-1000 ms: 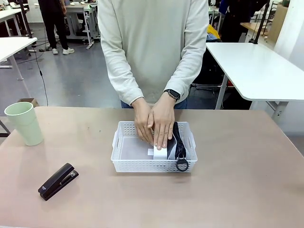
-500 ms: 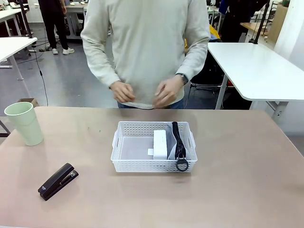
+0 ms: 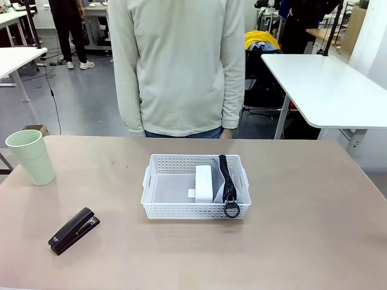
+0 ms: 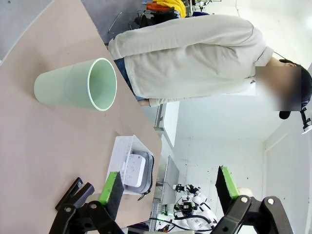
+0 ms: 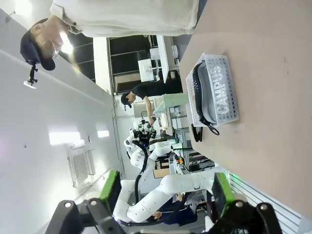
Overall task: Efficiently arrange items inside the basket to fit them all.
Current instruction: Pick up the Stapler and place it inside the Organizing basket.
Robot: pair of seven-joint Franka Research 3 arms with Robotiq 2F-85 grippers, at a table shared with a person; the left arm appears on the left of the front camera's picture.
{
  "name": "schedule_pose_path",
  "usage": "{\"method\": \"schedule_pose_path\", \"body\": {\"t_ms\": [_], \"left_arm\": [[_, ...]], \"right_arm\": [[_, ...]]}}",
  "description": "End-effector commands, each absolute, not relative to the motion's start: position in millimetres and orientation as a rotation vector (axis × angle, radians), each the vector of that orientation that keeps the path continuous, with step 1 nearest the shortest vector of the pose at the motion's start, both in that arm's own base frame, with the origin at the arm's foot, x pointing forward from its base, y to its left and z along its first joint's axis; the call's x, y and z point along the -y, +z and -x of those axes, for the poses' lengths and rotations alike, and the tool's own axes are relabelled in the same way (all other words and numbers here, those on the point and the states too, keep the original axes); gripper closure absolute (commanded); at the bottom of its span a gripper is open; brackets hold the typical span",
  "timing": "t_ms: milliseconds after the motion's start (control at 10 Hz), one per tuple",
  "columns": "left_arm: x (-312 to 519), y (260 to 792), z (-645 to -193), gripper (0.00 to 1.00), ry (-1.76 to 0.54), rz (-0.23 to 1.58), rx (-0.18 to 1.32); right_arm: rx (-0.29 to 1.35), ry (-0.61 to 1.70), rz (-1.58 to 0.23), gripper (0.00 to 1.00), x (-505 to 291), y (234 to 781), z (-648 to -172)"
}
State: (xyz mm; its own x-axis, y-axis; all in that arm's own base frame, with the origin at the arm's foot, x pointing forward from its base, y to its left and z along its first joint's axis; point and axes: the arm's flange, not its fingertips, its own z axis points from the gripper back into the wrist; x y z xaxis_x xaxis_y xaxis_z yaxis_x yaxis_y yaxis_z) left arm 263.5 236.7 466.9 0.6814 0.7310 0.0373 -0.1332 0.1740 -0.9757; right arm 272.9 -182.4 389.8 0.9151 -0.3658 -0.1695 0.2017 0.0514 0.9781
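Black stapler [image 3: 74, 231] and cup [image 4: 78, 85] lie ahead of the left gripper [image 4: 168, 187], wide open and empty, so it is nearer than the right gripper [image 5: 166, 190], likewise wide open.

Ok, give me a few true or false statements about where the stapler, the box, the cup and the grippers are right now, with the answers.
1. The black stapler lies inside the white basket. False: it lies on the table, outside the basket, toward the robot's left.
2. The small white box sits in the basket next to the grey CAMPUS pouch. True.
3. The pale green cup lies tipped over. False: it stands upright on the table.
4. The left gripper and the right gripper are both open and hold nothing. True.
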Motion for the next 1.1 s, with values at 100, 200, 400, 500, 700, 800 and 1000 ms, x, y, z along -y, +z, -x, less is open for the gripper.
{"method": "schedule_pose_path", "body": {"t_ms": [100, 200, 400, 500, 700, 800, 1000], "left_arm": [[-237, 467, -264, 0.00, 0.643, 1.269, 0.605], [-237, 467, -264, 0.00, 0.643, 1.269, 0.605], [-237, 467, -264, 0.00, 0.643, 1.269, 0.605], [-237, 467, -264, 0.00, 0.643, 1.269, 0.605], [-218, 484, -265, 0.00, 0.567, 1.170, 0.588], [-190, 504, -267, 0.00, 0.437, 1.052, 0.578], [-145, 535, -267, 0.00, 0.273, 0.892, 0.601]], "right_arm": [[0.159, -0.412, -1.471, 0.00, 183, 393, -272], [0.159, -0.412, -1.471, 0.00, 183, 393, -272], [0.159, -0.412, -1.471, 0.00, 183, 393, -272], [0.159, -0.412, -1.471, 0.00, 183, 393, -272], [0.159, -0.412, -1.471, 0.00, 183, 393, -272], [0.159, -0.412, -1.471, 0.00, 183, 393, -272], [0.159, -0.412, -1.471, 0.00, 183, 393, -272]]}}
